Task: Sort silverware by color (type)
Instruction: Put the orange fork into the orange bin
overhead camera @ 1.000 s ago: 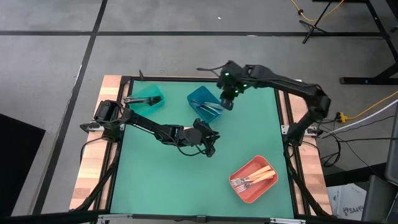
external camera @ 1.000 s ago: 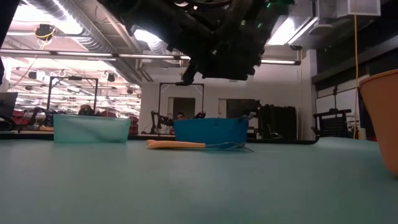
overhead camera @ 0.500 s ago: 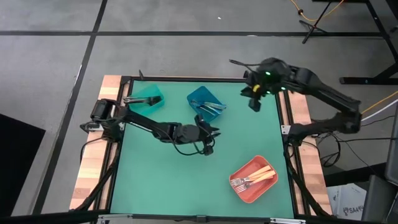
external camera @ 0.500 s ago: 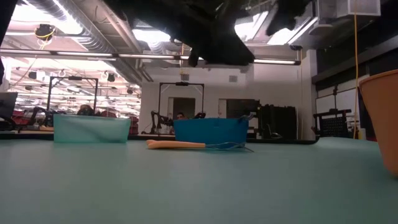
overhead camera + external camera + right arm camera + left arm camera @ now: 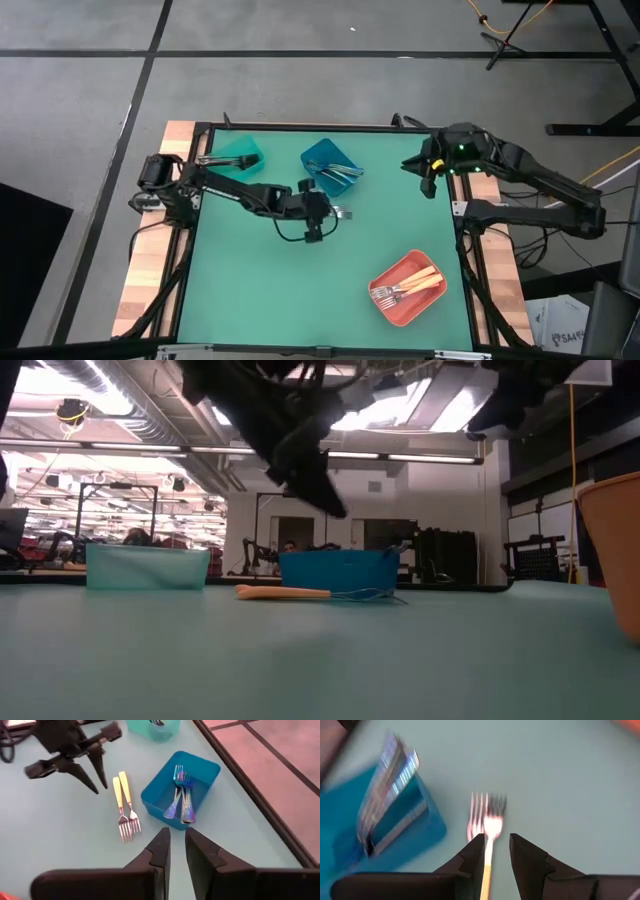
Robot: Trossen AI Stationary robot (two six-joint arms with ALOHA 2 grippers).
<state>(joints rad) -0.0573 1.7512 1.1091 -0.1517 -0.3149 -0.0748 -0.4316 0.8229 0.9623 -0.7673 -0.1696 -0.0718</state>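
Note:
Two gold-handled forks (image 5: 125, 805) lie side by side on the green table, just on the near side of the blue bin (image 5: 200, 770). The bin holds several iridescent forks (image 5: 181, 795). My left gripper (image 5: 100, 789) hangs open a little above the table, beside the gold forks' handle ends. In the left wrist view the forks (image 5: 487, 827) show past its parted fingers, and nothing is between them. My right gripper (image 5: 173, 845) is high near the table's right edge (image 5: 432, 175), its fingers slightly apart and empty.
A teal bin (image 5: 238, 155) stands at the far left with dark forks in it. A coral-red bin (image 5: 407, 288) near the front right holds several gold-handled forks. In the low view one gold fork (image 5: 285, 593) lies in front of the blue bin (image 5: 338, 568).
My right gripper has drawn back from above the blue bin toward the table's right edge, staying high. My left gripper has shifted a little to the left and down, and its wrist has rolled. The forks on the table have kept still.

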